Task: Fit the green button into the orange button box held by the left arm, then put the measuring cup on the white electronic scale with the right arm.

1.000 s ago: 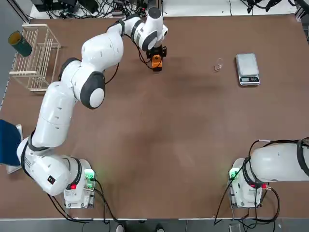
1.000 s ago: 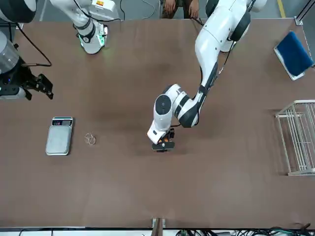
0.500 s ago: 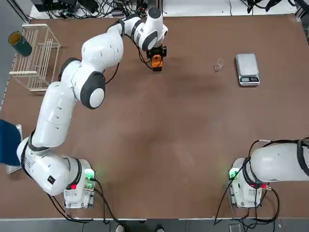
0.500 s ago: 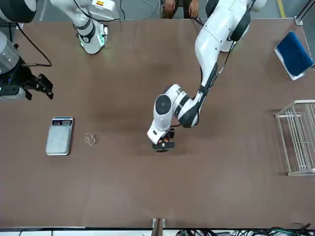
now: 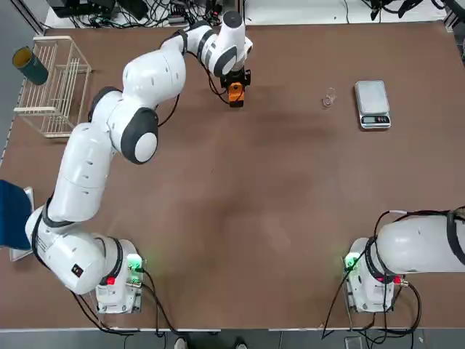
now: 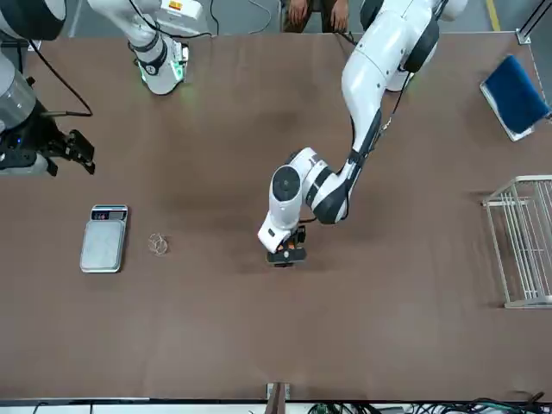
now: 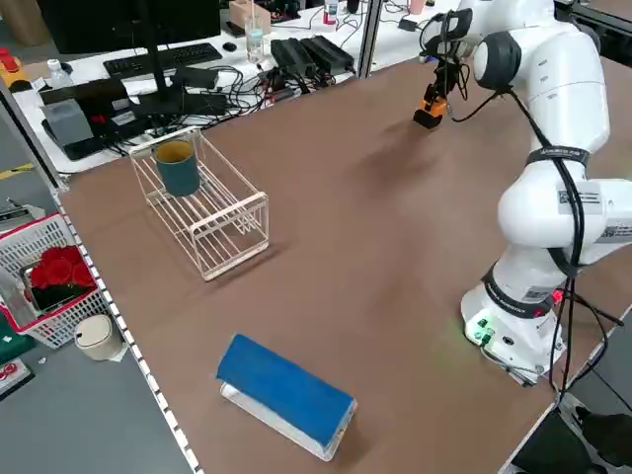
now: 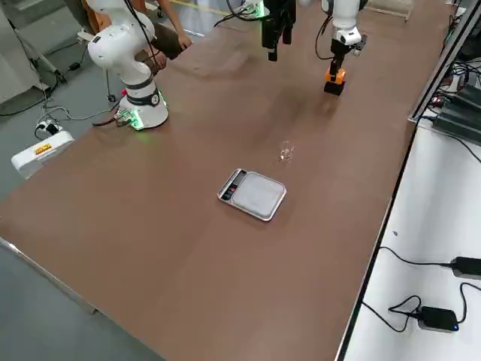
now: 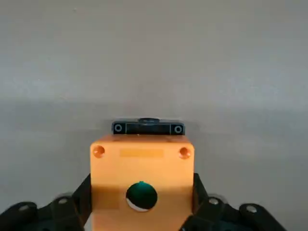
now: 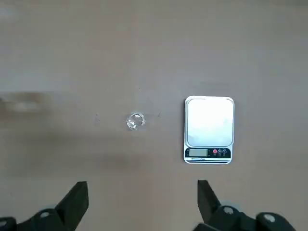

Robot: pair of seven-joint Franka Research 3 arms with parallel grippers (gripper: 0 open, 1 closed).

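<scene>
My left gripper [image 5: 235, 86] is shut on the orange button box [image 5: 235, 91] at the far middle of the table; in the left wrist view its fingers [image 9: 83, 198] press the sides of the orange button box [image 9: 142, 166]. The green button [image 9: 141, 195] sits in the round hole in the box's top face. Far right on the table stands the clear measuring cup [image 5: 329, 98], beside the white electronic scale [image 5: 372, 104]. My right gripper [image 6: 65, 152] hangs open and empty above the table, short of the measuring cup [image 10: 135, 121] and the scale [image 10: 209, 129].
A small black fitting sits on the orange box. A wire rack [image 5: 51, 83] with a green cup [image 5: 30, 65] stands at the far left, and a blue-topped object [image 5: 11, 214] lies at the left edge. A person's hands [image 6: 315, 10] show beyond the table.
</scene>
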